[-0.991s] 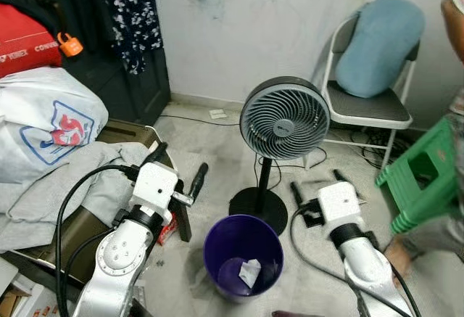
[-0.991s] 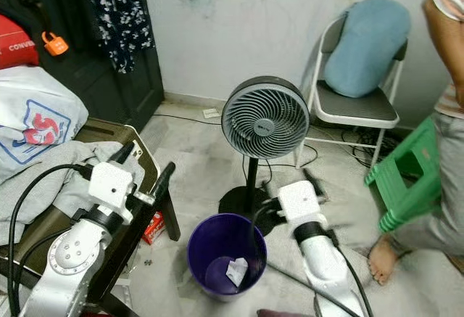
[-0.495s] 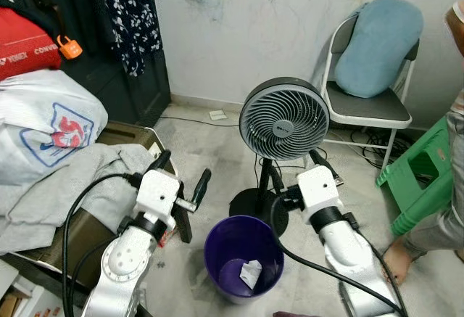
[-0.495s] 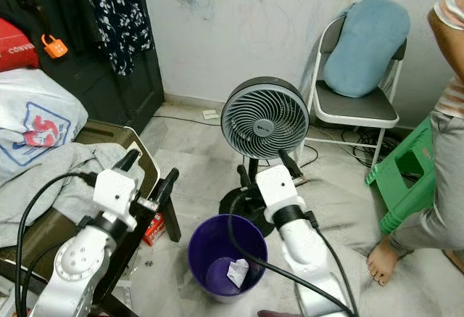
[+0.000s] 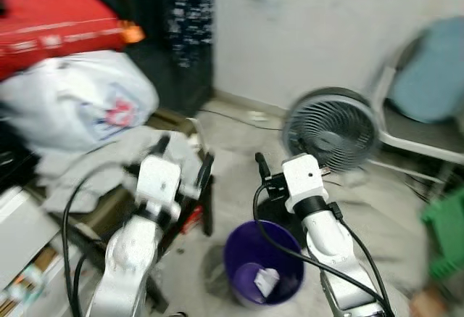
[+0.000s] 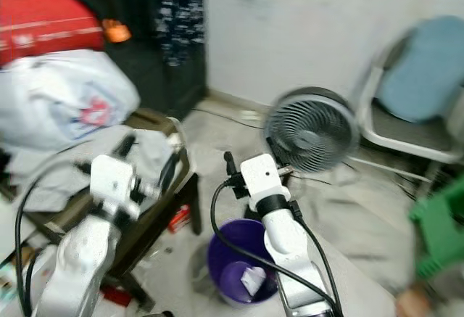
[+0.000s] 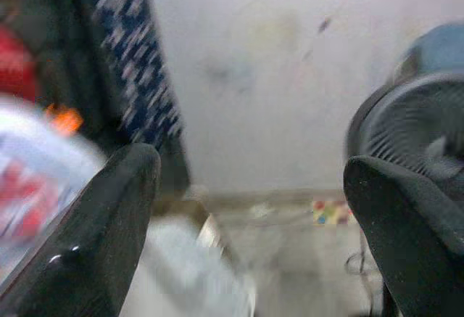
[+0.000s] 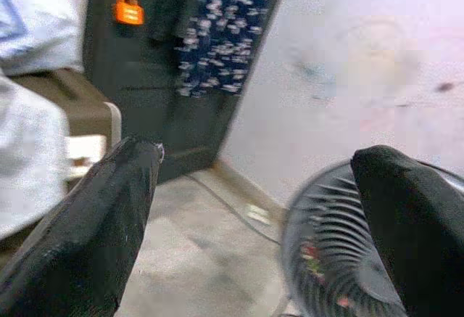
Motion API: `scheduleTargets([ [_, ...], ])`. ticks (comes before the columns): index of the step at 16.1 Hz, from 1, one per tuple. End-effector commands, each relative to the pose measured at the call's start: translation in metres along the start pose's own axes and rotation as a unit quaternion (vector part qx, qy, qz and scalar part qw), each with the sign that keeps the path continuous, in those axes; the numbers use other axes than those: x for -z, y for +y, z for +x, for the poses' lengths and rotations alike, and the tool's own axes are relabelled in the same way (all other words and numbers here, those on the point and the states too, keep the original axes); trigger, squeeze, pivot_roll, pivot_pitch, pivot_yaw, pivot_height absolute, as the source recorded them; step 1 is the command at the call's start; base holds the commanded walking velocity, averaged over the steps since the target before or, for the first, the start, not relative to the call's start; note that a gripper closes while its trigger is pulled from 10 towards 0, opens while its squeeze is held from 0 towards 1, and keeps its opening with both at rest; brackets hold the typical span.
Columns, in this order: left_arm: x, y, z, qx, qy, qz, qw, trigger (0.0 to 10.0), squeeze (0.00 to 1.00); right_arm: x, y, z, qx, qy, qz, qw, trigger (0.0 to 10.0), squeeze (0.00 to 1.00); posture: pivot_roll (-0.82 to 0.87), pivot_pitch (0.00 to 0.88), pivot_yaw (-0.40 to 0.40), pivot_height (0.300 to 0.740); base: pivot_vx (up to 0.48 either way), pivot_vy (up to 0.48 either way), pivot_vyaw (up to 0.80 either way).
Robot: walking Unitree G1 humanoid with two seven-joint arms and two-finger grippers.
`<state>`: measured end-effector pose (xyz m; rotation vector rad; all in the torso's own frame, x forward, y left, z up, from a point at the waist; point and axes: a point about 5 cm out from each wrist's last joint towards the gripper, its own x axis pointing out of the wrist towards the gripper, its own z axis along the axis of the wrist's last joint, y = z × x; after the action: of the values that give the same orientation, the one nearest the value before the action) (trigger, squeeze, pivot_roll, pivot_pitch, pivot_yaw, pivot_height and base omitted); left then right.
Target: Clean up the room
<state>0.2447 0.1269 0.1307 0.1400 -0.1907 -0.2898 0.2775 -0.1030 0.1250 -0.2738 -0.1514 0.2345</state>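
Head views, blurred: your round purple plastic bin (image 5: 262,273) sits on the floor between both arms, a white crumpled scrap (image 5: 265,281) inside it, the grey pedestal fan (image 5: 330,130) just behind. Left wrist view: left gripper (image 7: 250,223) released, fingers apart, nothing held. Right wrist view: right gripper (image 8: 254,223) also spread wide, empty, facing the fan

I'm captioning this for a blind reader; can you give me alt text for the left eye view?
Blurred view: two silver robot arms reach forward over a purple bin holding a scrap of paper, left gripper open. A grey fan stands behind; at left, clothes piled on a low table.
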Motion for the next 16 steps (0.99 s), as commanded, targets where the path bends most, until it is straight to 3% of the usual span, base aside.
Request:
scheduleTargets([
  [1,0.008,0.003,-0.005,-0.016,0.018,-0.004,1.000,10.0,0.00,-0.005,-0.003,0.002,-0.001,-0.006,0.004,1.000,10.0,0.00,-0.01,0.000,-0.027,0.740,0.000,0.000,0.80],
  [3,0.018,0.007,-0.010,-0.040,0.040,-0.009,0.998,10.0,0.00,0.006,-0.007,0.004,0.000,0.008,-0.004,1.000,10.0,0.00,-0.01,0.000,-0.016,0.740,0.000,0.000,0.80],
  [5,0.026,0.012,-0.015,-0.056,0.059,-0.006,0.997,10.0,0.00,0.001,-0.010,0.010,0.002,-0.003,-0.012,1.000,10.0,0.00,-0.04,0.000,-0.006,0.740,0.000,0.000,0.80],
  [6,0.023,0.013,-0.013,-0.048,0.059,-0.033,0.997,10.0,0.00,-0.003,-0.019,0.016,0.016,-0.006,-0.012,1.000,10.0,0.00,-0.04,0.000,-0.005,0.740,0.000,0.000,0.80],
  [7,0.017,0.014,-0.009,-0.047,0.050,-0.033,0.997,10.0,0.00,-0.003,-0.021,0.016,0.018,-0.004,-0.011,1.000,10.0,0.00,-0.03,0.000,-0.006,0.740,0.000,0.000,0.80],
  [11,0.016,0.024,-0.008,-0.100,0.048,-0.025,0.993,10.0,0.00,-0.003,-0.012,0.011,0.006,-0.004,-0.001,1.000,10.0,0.00,-0.03,0.000,-0.008,0.740,0.000,0.000,0.80],
  [14,0.029,0.042,-0.021,-0.205,0.096,-0.015,0.974,10.0,0.00,0.000,-0.007,0.007,-0.007,0.002,0.007,1.000,10.0,0.00,-0.02,0.000,-0.012,0.740,0.000,0.000,0.80],
  [16,0.031,0.048,-0.024,-0.231,0.103,-0.026,0.967,10.0,0.00,-0.001,-0.008,0.010,-0.008,0.002,0.009,1.000,10.0,0.00,-0.01,0.000,-0.015,0.740,0.000,0.000,0.80],
])
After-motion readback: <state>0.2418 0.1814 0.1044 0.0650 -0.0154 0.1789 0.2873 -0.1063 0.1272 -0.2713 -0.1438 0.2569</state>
